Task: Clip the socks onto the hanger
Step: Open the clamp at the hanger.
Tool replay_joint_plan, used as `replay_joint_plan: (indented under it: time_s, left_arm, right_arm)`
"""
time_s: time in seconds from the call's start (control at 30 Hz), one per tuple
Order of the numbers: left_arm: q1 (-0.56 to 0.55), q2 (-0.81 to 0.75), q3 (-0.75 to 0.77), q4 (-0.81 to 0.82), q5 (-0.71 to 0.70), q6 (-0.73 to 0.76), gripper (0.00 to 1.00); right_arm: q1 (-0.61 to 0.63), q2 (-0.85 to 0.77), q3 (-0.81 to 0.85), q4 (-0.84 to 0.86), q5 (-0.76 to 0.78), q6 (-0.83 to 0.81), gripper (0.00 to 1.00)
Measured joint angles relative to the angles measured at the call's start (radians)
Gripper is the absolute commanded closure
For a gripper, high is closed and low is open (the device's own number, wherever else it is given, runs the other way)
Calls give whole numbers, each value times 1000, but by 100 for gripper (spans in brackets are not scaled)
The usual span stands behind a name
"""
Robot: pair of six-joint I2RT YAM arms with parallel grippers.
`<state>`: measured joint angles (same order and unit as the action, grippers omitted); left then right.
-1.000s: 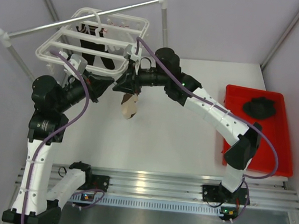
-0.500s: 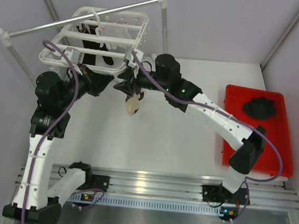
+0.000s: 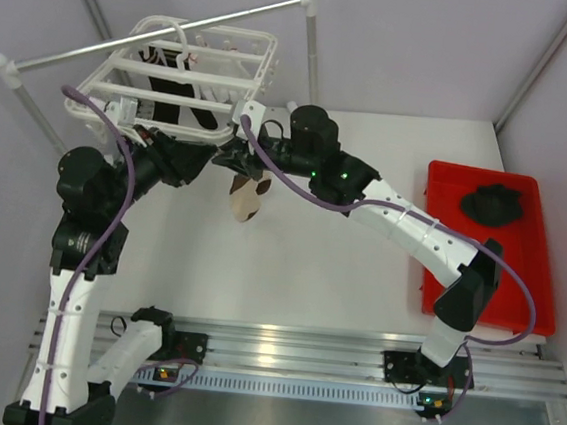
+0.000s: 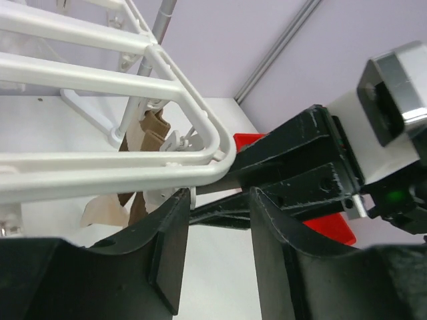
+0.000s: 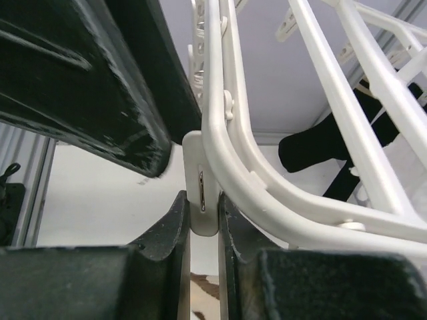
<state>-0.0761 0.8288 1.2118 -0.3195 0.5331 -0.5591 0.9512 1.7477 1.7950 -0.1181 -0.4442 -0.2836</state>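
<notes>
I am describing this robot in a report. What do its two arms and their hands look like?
The left arm and right arm are alike: white shells on the links, black round joints, and a loose purple cable along each. Small green lights glow on the right arm. The left hand and right hand each have two flat black fingers.

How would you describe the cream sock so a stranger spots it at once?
Find the white drying hanger at the back left of the table. The cream sock dangles below its near right corner. Brown patches set it apart from the black sock hanging further back.
</notes>
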Motion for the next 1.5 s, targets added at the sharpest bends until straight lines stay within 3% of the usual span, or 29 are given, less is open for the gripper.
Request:
replay_joint_plan:
  time_s: [0.27, 0.47, 0.8, 1.23, 1.5]
  left_arm:
    - [2, -114, 2, -28, -77, -58, 49]
    - [4, -106, -1, -106, -110, -69, 48]
    - [5, -97, -28, -145, -164, -89, 48]
    - [4, -66, -45, -64, -117, -96, 55]
    - [5, -60, -45, -46, -103, -97, 68]
  right_arm:
    - [0, -3, -19, 43, -32, -139, 100]
    - [0, -5, -37, 44, -86, -260, 100]
    - [0, -10, -37, 43, -137, -327, 100]
    - [0, -13, -37, 42, -156, -344, 100]
    - [0, -16, -37, 42, -156, -345, 100]
